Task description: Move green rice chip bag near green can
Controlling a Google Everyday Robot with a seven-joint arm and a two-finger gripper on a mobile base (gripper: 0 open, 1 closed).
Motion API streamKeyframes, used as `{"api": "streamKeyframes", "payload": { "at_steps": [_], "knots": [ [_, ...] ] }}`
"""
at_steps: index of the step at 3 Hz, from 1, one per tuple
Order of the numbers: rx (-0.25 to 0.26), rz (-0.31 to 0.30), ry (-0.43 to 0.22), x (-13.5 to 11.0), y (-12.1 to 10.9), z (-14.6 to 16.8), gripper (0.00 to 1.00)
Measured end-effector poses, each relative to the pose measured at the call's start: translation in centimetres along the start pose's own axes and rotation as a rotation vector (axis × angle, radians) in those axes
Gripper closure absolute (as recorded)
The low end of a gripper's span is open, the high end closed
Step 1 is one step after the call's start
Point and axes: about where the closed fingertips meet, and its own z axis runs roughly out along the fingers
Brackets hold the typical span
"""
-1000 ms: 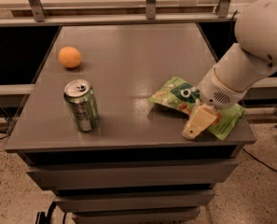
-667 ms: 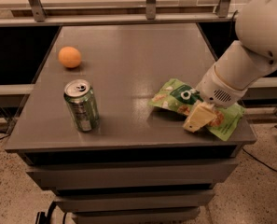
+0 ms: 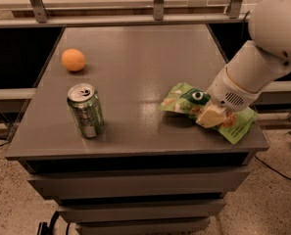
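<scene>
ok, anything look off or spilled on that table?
Nothing spilled. The can stands upright, and the orange sits behind it. Only oddity: the chip bag lies skewed, close to the edge of the table at the front corner by the arm, with the gripper on it.

No text legible anywhere, white lettering on the bag (image 3: 182,93) too small to be read, pale markings on the can (image 3: 86,112) unreadable, end effector (image 3: 211,117) lowered onto the bag

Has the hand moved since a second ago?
Yes, slightly: the hand, on the green rice chip bag, has risen a little.
</scene>
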Motion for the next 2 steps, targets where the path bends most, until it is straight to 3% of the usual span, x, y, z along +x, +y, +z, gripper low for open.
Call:
{"api": "streamKeyframes", "payload": {
  "at_steps": [1,2],
  "knots": [
    [0.0,0.0,0.0,0.0,0.0,0.0,1.0],
    [0.014,-0.087,-0.059,-2.8,0.2,-2.4,1.0]
  ]
}}
